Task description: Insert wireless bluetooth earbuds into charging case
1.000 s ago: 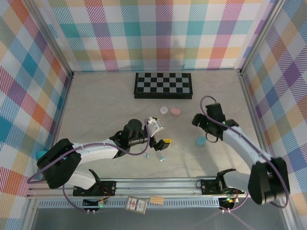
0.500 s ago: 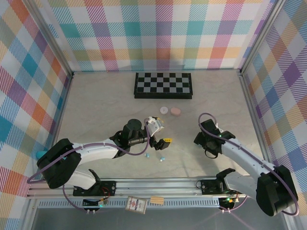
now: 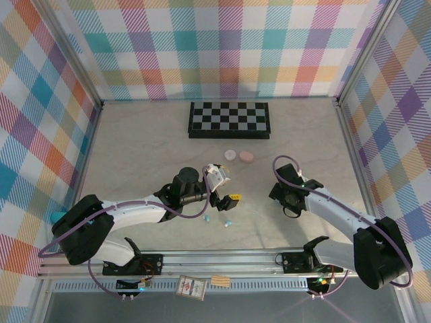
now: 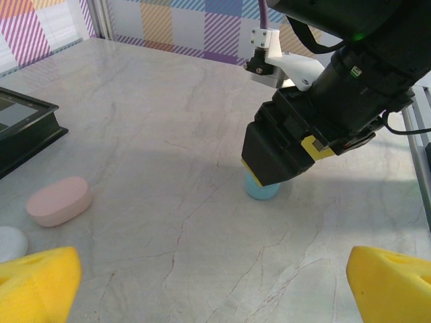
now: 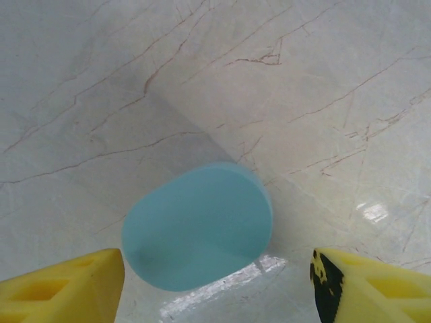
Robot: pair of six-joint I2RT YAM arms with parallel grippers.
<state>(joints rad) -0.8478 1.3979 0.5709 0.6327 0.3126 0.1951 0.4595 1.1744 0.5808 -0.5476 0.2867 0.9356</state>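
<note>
Item one, pale marble-veined table top (image 3: 148, 148), the work surface. Item two, black-and-white chequered folding board (image 3: 229, 120), lay flat at 12 o'clock against the back wall. Item three, left gripper (image 3: 225, 188), hung near the table's centre; its wrist view showed the yellow pads far apart at either lower corner with nothing between them, so the jaws stood wide and empty. Item four, right gripper (image 5: 215, 286), stood at about 4 o'clock from centre, directly over the case below; jaws wide, one yellow pad on each side of the case, neither touching it. Item five, teal pebble-shaped plastic charging case (image 5: 199, 232), sat on the table between those pads, apparently with its lid shut. Item six, pink oval plastic case (image 3: 246, 156), and item seven, white rounded plastic case (image 3: 231, 154), lay just beside each other toward 12 o'clock from centre, apart from both grippers. Item eight, tiny teal and white plastic earbuds (image 3: 227, 222), lay loose on the table at 6 o'clock from the left gripper, well apart from the teal case. Step judged in hand: taking hold of the teal case. The next move would call for closing squarely on its sides without skidding it, then getting the lid open before any bud goes in.
</note>
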